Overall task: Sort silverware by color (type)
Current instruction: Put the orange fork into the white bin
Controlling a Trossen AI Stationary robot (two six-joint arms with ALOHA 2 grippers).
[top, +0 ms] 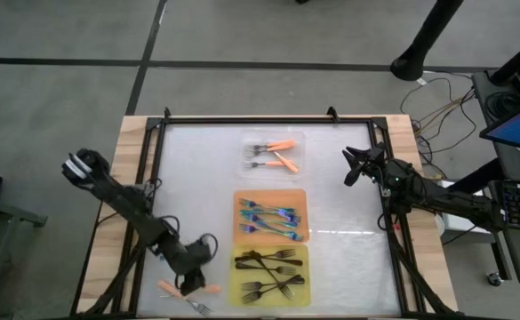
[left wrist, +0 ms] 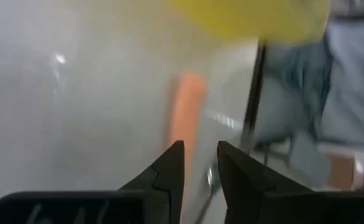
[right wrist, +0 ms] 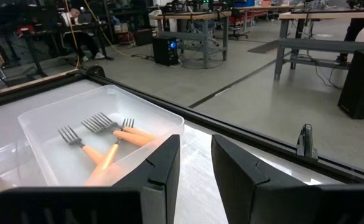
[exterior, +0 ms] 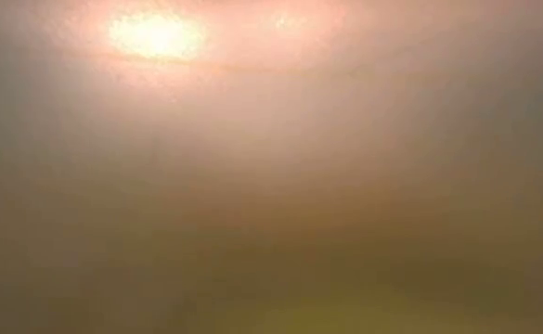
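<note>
A white surface [top: 197,178] inside a dark frame carries three trays in a column down its middle. The clear tray [top: 273,153], nearest the far edge, holds orange forks [top: 276,156]. The orange tray [top: 271,216] below it holds teal forks [top: 270,220]. The yellow tray [top: 271,274], at the near edge, holds black forks [top: 273,271].

Two loose orange forks [top: 178,291] lie at the near left corner, outside any tray, beside the yellow tray.

The left gripper [left wrist: 200,177] sits directly over these loose forks, far nearer to them than the right arm. In the left wrist view one orange handle [left wrist: 185,118] runs straight ahead from the gap between the fingers, its long axis in line with the gripper's reach. The fingers stand slightly apart with nothing between them.

The right gripper [right wrist: 195,171] waits near the right edge, toward the far side, level with the clear tray. Its fingers are slightly apart and empty.

The likely next move is the left gripper closing on a loose handle.
</note>
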